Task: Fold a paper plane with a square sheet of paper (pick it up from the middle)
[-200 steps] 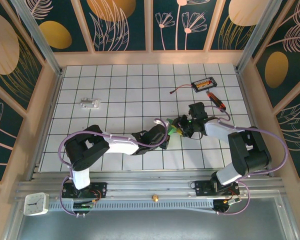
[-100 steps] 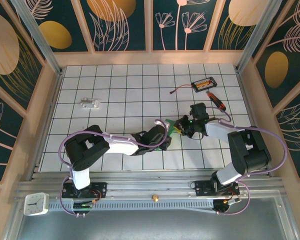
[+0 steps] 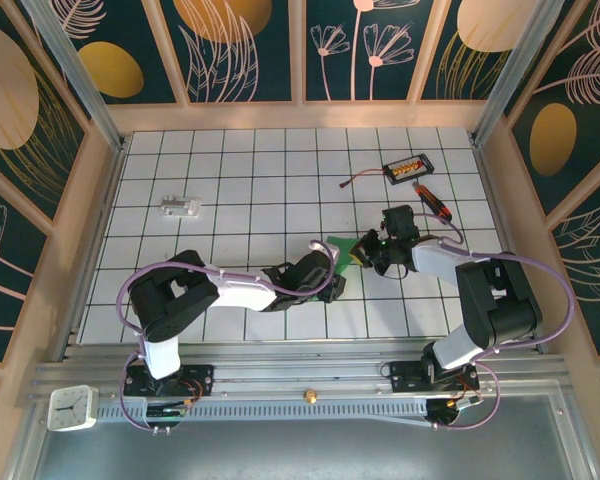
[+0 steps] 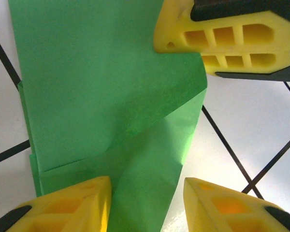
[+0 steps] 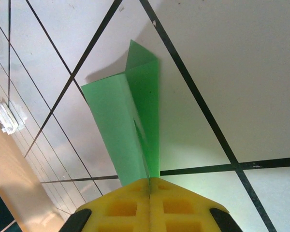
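The left gripper (image 3: 328, 272), the farther of the two from the black box with orange parts (image 3: 405, 168), has just let go. Its yellow fingers (image 4: 77, 205), closed a second ago, now stand apart and straddle one end of the folded green sheet (image 4: 96, 82) without pinching it. The sheet lies between the grippers, to the near left of the box, and shows more green from above than before. The right gripper (image 5: 150, 193), nearer the box, has done the opposite: its jaws were apart and are now pressed together, clamped on the sheet's other end. This looks like a handover of the hold, freeing the left arm for the next crease.

From above, both wrists cover much of the sheet. The clamped end is hidden inside the jaws, and the left wrist view cuts off the sheet's top edge. Which fold has been reached is hard to tell, as is whether the sheet lies flat.
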Robot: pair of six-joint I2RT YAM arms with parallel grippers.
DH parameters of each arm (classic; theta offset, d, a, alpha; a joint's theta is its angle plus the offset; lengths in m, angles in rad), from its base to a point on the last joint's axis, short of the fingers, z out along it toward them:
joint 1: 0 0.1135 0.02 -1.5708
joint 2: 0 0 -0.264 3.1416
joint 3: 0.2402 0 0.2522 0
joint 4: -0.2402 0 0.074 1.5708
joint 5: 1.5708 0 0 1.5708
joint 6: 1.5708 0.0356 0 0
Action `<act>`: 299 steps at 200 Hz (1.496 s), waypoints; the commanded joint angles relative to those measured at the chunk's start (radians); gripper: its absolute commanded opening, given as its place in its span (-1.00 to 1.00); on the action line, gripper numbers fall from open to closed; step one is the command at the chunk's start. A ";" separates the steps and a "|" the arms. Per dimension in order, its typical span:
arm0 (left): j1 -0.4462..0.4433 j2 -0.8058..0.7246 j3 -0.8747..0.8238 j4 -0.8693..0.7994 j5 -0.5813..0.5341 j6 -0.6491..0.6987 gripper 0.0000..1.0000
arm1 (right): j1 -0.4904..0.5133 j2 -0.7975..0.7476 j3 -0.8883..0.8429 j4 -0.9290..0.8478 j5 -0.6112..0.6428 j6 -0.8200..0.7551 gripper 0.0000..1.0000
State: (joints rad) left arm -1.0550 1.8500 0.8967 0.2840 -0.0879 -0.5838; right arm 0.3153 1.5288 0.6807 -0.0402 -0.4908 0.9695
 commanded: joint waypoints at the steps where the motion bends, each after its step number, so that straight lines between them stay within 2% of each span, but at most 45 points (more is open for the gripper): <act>1: -0.007 -0.046 -0.013 -0.045 -0.027 0.039 -0.08 | -0.010 -0.008 -0.008 0.004 -0.027 0.004 -0.98; 43: -0.023 -0.078 -0.013 -0.099 -0.085 0.121 0.05 | -0.021 -0.019 0.006 -0.015 -0.053 0.016 -1.00; 98: -0.040 -0.028 0.051 -0.176 -0.130 0.185 0.12 | -0.023 -0.020 0.024 -0.029 -0.069 0.023 -1.00; 230: -0.043 0.004 0.070 -0.200 -0.142 0.197 -0.27 | -0.026 -0.010 0.031 -0.033 -0.072 0.013 -1.00; 279: -0.044 -0.002 0.117 -0.195 -0.139 0.192 -0.25 | -0.025 -0.013 0.022 -0.034 -0.070 0.011 -1.00; 299: -0.043 0.004 0.120 -0.193 -0.133 0.189 -0.31 | -0.025 -0.015 0.018 -0.033 -0.069 0.009 -1.00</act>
State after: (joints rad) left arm -1.0924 1.8488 0.9970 0.0937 -0.2184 -0.3931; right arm 0.2996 1.5288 0.6849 -0.0528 -0.5510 0.9787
